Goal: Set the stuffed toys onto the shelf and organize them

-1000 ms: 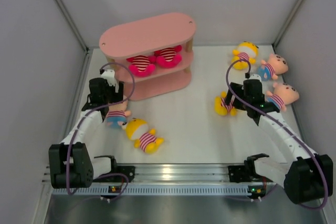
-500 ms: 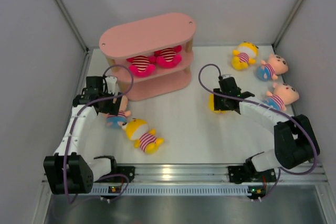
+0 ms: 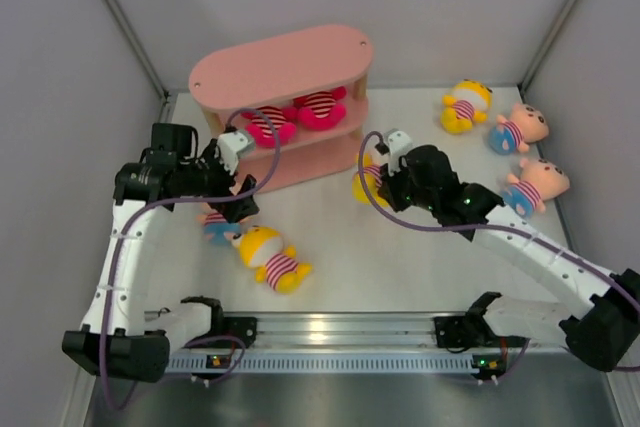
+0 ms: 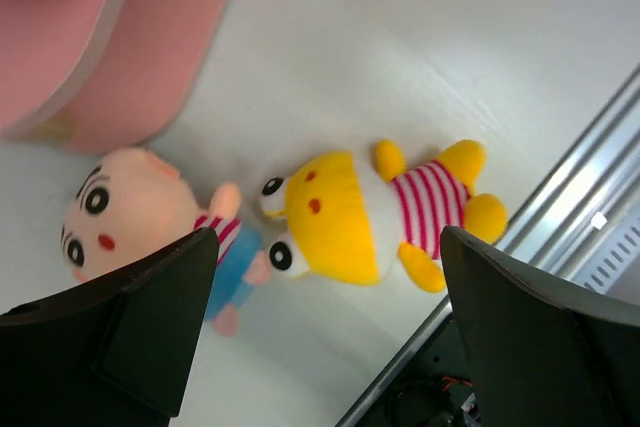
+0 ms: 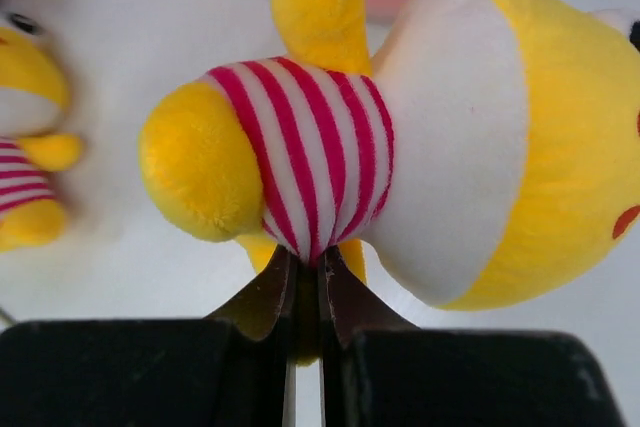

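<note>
Jaws of the right gripper (image 5: 308, 267) clamp the striped shirt of a yellow doll (image 5: 440, 147), held just beside one end of the pink shelf (image 3: 280, 67). Left gripper (image 4: 328, 237) hovers, jaws apart, above a peach-headed doll (image 4: 120, 217) and a second yellow doll (image 4: 350, 217) lying side by side on the desk (image 3: 380, 257).

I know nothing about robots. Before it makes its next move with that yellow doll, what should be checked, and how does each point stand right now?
1. Grip: the right tool is shut on the yellow doll, pinching its striped shirt: ok.
2. Doll lifted off the table: cannot tell.
3. Way to the shelf: the doll is beside its right end, nothing between: ok.
4. Free room on the middle board, which holds two pink toys: cannot tell.
5. Left tool open, empty, away from the right arm: ok.
</note>
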Controlling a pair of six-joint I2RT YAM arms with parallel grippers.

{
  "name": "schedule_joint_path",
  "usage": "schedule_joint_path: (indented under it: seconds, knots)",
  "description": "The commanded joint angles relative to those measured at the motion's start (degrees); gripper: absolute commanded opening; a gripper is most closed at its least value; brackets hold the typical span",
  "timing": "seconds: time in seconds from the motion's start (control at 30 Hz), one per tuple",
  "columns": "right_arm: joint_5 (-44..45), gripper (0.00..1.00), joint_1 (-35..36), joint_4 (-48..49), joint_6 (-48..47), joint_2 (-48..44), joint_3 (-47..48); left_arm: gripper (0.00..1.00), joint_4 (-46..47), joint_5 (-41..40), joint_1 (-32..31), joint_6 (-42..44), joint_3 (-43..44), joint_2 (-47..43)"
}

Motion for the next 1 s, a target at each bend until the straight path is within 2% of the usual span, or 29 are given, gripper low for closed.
schedule_joint_path:
  seconds: [0.0,0.1,0.27,0.57,0.6,0.67,0.7,0.77,0.8,0.83,0.93,0.97]
  knots:
    - [-2.0,0.0,10.8,-2.6,-5.1,-2.7,11.5,0.99,-2.4,9.3,-8.3,0.7,7.6,1.2]
    - [0.3,0.0,17.9,-4.7,-5.1,0.5,19.6,0.99,-0.3,9.2,-14.7,-4.2,11.2,2.9]
    - [1.3,0.0,24.0,-7.7,-4.7,9.1,30.8,0.99,3.9,2.7,-22.0,-6.8,15.2,2.7]
    - [-2.4,0.0,28.6,-8.3,-7.8,14.9,37.1,0.99,4.8,-3.5,-23.7,-7.5,18.0,2.2]
    - [-2.5,0.0,28.9,-8.0,-7.9,14.9,37.2,0.95,5.3,-3.9,-23.7,-7.9,17.9,2.1]
    - [-2.6,0.0,29.2,-6.9,-8.4,14.6,37.4,0.76,5.7,-4.4,-23.7,-7.7,17.9,2.5]
    - [-3.0,0.0,29.4,-6.7,-8.5,14.4,37.4,0.56,5.7,-4.6,-23.7,-7.4,17.8,2.7]
    - [-3.2,0.0,29.5,-5.7,-8.6,13.4,37.0,0.39,5.7,-4.3,-23.8,-7.3,17.8,2.7]
    - [-4.6,0.0,29.4,-4.9,-8.7,13.0,36.8,0.12,5.7,-3.9,-23.9,-7.3,17.8,2.8]
    - [-4.8,0.0,29.5,-4.3,-8.8,12.2,36.5,0.0,5.7,-3.0,-23.9,-7.5,18.2,2.8]
    - [-4.7,0.02,29.4,-2.5,-8.9,10.5,35.3,0.0,6.2,-2.0,-23.8,-9.0,20.0,2.9]
    - [-3.8,0.18,29.4,-2.2,-8.8,10.0,34.5,0.0,7.5,-2.6,-23.8,-10.4,20.6,2.6]
